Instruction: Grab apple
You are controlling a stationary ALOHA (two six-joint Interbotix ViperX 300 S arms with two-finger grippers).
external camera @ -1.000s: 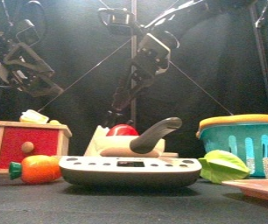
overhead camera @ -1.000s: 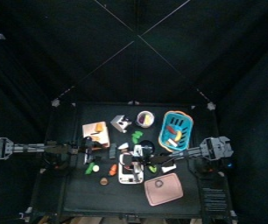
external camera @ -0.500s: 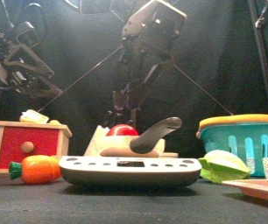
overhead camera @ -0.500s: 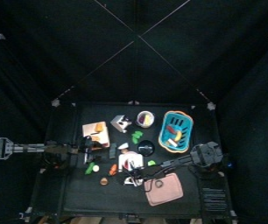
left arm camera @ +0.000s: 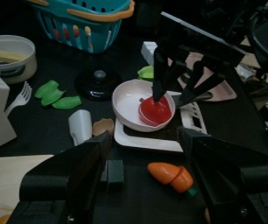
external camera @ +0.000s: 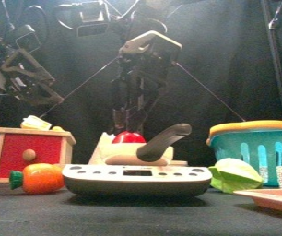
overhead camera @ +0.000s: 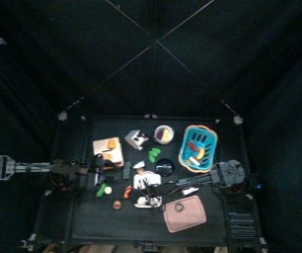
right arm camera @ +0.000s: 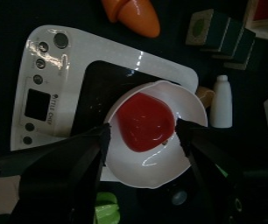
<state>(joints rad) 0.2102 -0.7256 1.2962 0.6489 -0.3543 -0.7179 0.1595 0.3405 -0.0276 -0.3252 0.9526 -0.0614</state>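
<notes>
Right wrist view looks straight down on the right gripper (right arm camera: 143,140), its two black jaws spread wide and empty, one on each side of the apple (right arm camera: 146,122). They stand above the fruit; I cannot tell whether they touch it. The apple, a small red-pink toy fruit, lies in a white bowl (right arm camera: 183,105), which sits on the dark platform of a white kitchen scale (right arm camera: 67,66). In the top view the scale is near the middle of the table, with a pink cutting board (overhead camera: 185,212) just beside it toward the front right corner. An orange toy carrot (left arm camera: 169,174) lies near the scale. The teal basket (overhead camera: 197,146) stands toward the right edge. The left gripper (left arm camera: 146,175) hovers near the left edge, jaws apart and empty.

Judging progress: the approach looks done, while closing on the apple and lifting it remain. The brand LITTLE CHEF can be read; the scale's display and buttons can be made out
</notes>
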